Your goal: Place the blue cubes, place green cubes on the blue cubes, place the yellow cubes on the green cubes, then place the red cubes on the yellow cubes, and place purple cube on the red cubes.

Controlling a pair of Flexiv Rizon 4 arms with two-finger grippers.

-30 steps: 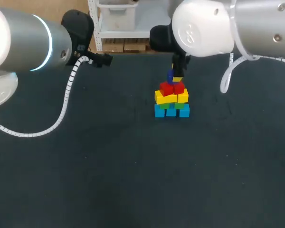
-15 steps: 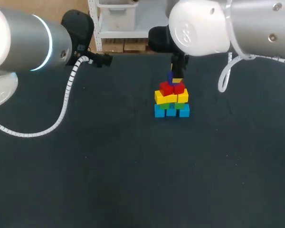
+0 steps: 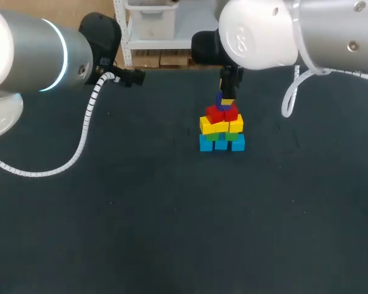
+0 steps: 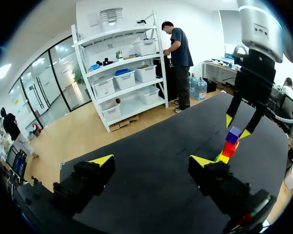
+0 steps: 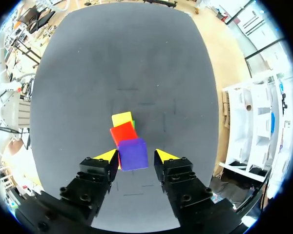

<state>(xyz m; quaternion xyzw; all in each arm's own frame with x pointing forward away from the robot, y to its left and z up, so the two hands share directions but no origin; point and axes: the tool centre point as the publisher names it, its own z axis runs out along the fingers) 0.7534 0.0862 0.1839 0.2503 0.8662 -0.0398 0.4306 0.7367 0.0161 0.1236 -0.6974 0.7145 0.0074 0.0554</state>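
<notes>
- Purple cube (image 5: 133, 154) sits on the red cubes (image 3: 222, 114), topping a pile of yellow cubes (image 3: 221, 125), green cubes (image 3: 224, 136) and blue cubes (image 3: 221, 143). The pile stands toward 1 o'clock from the middle of the table (image 3: 141, 214).
- Right gripper (image 5: 137, 155) straddles the purple cube. One tip is against it and a sliver of gap shows at the other, so I judge it released.
- Left gripper (image 4: 151, 161) hangs at the table's 11 o'clock, spread wide and empty.
- The cube is probably light, rigid and smooth-faced.
- The best hold is on two opposite flat sides at mid-height.
- The red layer looks slightly skewed, so any sideways drag could topple the pile.
</notes>
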